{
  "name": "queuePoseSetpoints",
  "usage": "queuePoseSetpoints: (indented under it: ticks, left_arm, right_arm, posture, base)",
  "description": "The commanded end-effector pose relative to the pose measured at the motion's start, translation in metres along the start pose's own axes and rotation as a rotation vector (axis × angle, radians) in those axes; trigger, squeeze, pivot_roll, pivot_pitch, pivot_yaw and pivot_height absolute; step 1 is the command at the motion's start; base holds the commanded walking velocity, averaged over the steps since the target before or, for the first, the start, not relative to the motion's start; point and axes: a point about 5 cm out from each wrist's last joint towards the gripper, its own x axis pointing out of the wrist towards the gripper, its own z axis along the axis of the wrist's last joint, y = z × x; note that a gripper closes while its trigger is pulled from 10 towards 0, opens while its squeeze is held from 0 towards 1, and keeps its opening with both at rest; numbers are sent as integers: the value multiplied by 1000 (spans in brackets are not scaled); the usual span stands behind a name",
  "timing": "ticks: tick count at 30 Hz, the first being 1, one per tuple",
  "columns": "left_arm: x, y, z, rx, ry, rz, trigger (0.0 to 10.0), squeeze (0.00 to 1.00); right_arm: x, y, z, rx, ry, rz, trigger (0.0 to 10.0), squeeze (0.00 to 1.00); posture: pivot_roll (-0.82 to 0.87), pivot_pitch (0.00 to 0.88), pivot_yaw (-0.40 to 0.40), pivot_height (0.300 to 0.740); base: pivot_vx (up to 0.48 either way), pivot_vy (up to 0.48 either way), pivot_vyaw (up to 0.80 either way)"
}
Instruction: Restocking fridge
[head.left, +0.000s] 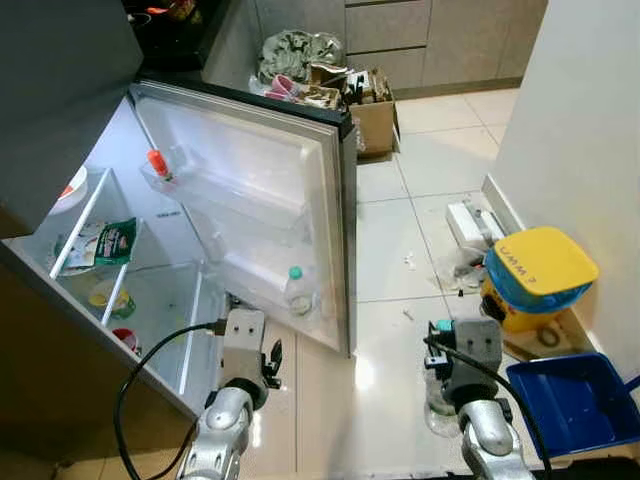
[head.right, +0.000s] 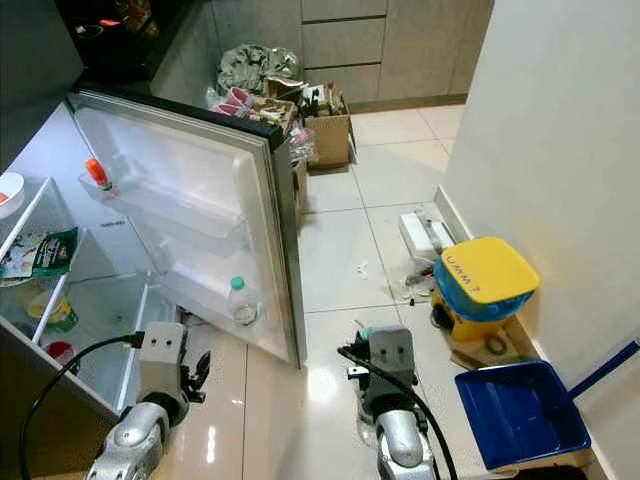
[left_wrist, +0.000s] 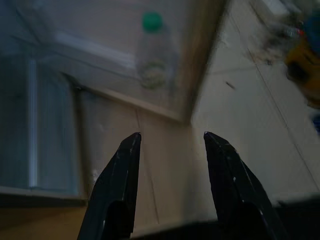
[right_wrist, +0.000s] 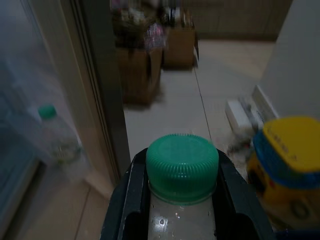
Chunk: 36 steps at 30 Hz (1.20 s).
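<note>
The fridge stands open on my left, its door swung out toward me. A clear bottle with a green cap sits in the door's lower shelf, also seen as the bottle ahead of my left gripper, which is open and empty above the floor. An orange-capped bottle rests in the upper door shelf. My right gripper is shut on a second green-capped bottle, held upright low on my right; the clear bottle shows below the wrist.
Fridge shelves hold packets and jars. A yellow-lidded bucket and a blue tray stand by the right wall. Cardboard boxes with clutter sit behind the door. Litter lies on the tiled floor.
</note>
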Motion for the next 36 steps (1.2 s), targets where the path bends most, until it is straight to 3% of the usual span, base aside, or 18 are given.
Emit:
queuePoseSetpoints:
  ticks: [1, 2, 3, 6, 8, 12, 14, 17, 22, 24, 26, 36]
  left_arm:
    - [-3, -6, -5, -20, 25, -42, 10000, 0]
    - [-4, -9, -4, -36, 27, -77, 10000, 0]
    - [-10, -12, 8, -48, 1, -188, 10000, 0]
    - [-13, -12, 14, -38, -15, -232, 10000, 0]
    - [-23, -8, 26, 32, -38, -335, 10000, 0]
    - [-32, -7, 35, 107, -59, -437, 10000, 0]
    - [-40, -21, 45, 141, -83, -563, 10000, 0]
    - [-45, -34, 51, 172, -99, -643, 10000, 0]
    - [-39, -46, 54, 168, -121, -623, 10000, 0]
    - [-38, -60, 56, 121, -115, -658, 10000, 0]
    - [-38, -63, 56, 113, -110, -674, 10000, 0]
    - [-47, -63, 69, 37, -94, -783, 10000, 0]
  right_arm:
    - [3, 6, 11, -10, -44, 29, 10000, 0]
    - [5, 9, 15, -10, -56, 47, 10000, 0]
    - [5, 19, 20, -9, -62, 137, 10000, 0]
    - [5, 21, 21, -12, -63, 167, 10000, 0]
    - [3, 21, 21, -22, -53, 201, 10000, 0]
    - [2, 18, 19, -33, -35, 228, 10000, 0]
    - [2, 17, 18, -51, -19, 272, 10000, 0]
    - [2, 16, 18, -79, -15, 298, 10000, 0]
    - [1, 18, 29, -54, -37, 352, 10000, 0]
    - [0, 30, 48, 23, -85, 437, 10000, 0]
    - [-1, 34, 53, 40, -96, 462, 10000, 0]
    - [-15, 54, 67, 54, -102, 673, 10000, 0]
  posture:
    - [-161, 172, 89, 707]
    - [-161, 172, 90, 707]
    - [-156, 168, 91, 707]
    - [-151, 166, 91, 707]
    - [-143, 164, 94, 707]
    - [-140, 158, 100, 707]
    - [-144, 153, 106, 707]
    - [-149, 150, 111, 707]
    - [-151, 152, 111, 707]
    - [-157, 160, 106, 707]
    - [-157, 161, 105, 707]
    - [-149, 179, 103, 707]
  base:
    - [0, 0, 0]
    - [0, 0, 0]
    - [0, 0, 0]
    - [0, 0, 0]
    - [0, 0, 0]
    - [0, 0, 0]
    - [0, 0, 0]
    - [0, 0, 0]
    - [0, 0, 0]
    - [0, 0, 0]
    - [0, 0, 0]
    - [0, 0, 0]
